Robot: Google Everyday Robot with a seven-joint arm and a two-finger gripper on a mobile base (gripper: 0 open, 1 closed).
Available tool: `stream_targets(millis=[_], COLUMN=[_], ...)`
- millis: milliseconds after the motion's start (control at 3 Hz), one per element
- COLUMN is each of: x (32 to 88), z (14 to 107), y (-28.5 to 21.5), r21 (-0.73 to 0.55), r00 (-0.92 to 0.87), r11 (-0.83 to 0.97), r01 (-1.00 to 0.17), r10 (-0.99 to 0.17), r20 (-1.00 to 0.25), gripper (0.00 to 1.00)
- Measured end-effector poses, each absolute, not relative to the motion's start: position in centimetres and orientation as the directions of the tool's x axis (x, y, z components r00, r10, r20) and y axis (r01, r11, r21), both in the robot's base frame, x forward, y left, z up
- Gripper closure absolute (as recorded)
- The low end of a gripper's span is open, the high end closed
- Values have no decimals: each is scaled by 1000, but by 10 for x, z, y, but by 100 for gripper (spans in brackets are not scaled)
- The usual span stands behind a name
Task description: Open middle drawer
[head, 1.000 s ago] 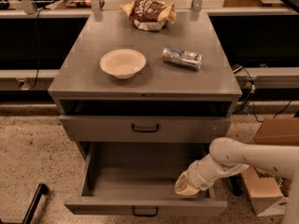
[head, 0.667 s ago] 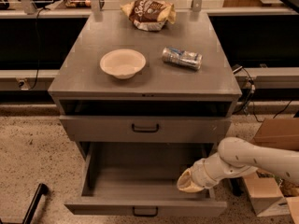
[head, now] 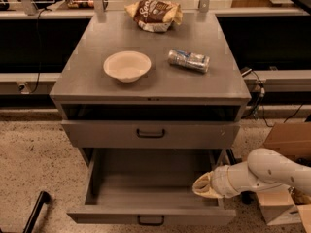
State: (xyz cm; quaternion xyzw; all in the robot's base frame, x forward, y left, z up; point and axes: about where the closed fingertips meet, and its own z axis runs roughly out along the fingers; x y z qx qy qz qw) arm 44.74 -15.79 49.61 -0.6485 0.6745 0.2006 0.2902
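The grey cabinet [head: 97,81] has a low drawer front with a small dark loop handle, the top drawer [head: 150,133]. It sits flush and shut under a dark gap below the top. Beneath it a taller drawer [head: 146,188] is pulled far out and looks empty, with its own handle at the front edge. My gripper [head: 204,186], cream-coloured on a white arm [head: 272,171], comes in from the right. It sits low over the right side of the open middle drawer, below and right of the top drawer's handle.
On the cabinet top are a beige bowl [head: 127,65], a crushed can [head: 189,60] lying on its side and a brown snack bag [head: 154,14]. Cardboard boxes [head: 286,144] stand on the speckled floor at right. A dark bar [head: 36,210] lies at lower left.
The arm has drawn back a little to the right, and the gripper has shifted slightly right over the open middle drawer. The drawers have not moved.
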Motion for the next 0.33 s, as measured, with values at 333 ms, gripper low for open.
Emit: stream_targets(millis=[333], x=[447], z=[496], y=[-156], r21=[-104], r00=[11], r11=[76], r01=[-992], r10=[-757], r20=[-653], gripper=[35])
